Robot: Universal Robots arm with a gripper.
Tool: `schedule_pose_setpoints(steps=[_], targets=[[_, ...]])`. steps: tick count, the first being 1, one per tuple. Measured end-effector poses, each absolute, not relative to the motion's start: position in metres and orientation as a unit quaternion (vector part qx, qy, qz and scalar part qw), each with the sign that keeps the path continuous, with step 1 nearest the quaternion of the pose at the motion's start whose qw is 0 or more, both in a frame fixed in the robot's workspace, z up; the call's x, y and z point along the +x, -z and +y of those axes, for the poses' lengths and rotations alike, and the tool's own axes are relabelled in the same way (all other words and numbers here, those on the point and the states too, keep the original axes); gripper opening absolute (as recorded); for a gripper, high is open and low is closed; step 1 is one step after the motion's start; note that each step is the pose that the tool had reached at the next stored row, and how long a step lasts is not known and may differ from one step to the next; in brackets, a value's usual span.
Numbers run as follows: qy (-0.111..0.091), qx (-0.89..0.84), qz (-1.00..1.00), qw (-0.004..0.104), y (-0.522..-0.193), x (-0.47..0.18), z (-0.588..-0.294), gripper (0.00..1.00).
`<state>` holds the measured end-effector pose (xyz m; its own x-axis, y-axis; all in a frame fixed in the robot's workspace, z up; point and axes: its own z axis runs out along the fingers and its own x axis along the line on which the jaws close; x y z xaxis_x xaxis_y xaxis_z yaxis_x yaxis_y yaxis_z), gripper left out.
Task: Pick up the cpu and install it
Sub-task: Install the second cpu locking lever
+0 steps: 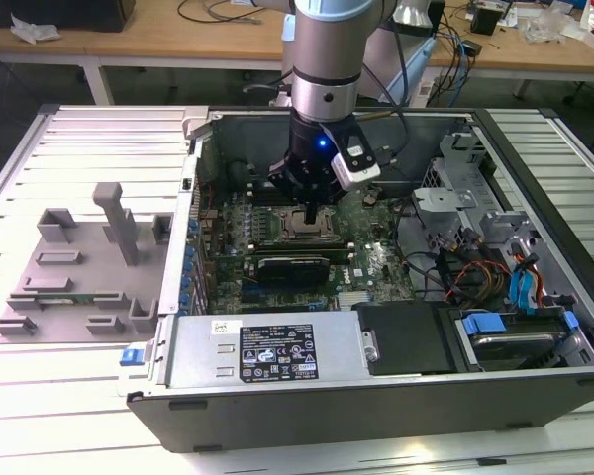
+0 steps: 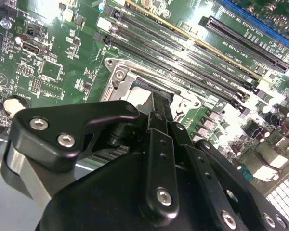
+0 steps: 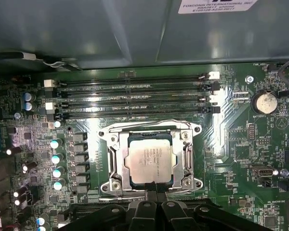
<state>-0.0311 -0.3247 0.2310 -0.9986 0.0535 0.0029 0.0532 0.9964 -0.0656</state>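
A pale slatted worktop (image 1: 89,148) holds an open computer case (image 1: 535,198), with wooden desks behind. The cpu (image 3: 150,159) lies flat in its socket frame (image 3: 188,154), shiny side up, edges square to it. The gripper (image 3: 154,190) hangs just above, fingers pressed together, holding nothing.

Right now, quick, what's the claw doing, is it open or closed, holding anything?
Claw: fingers drawn together at the edge of the cpu, which lies in the motherboard socket. It is closed and holds nothing.
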Motion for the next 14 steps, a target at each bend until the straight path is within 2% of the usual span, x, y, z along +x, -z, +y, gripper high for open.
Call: schedule_pose_setpoints(steps=[14], targets=[[-0.033, -0.027, -0.999, 0.002, -0.233, -0.0311, -0.3246, 0.11]])
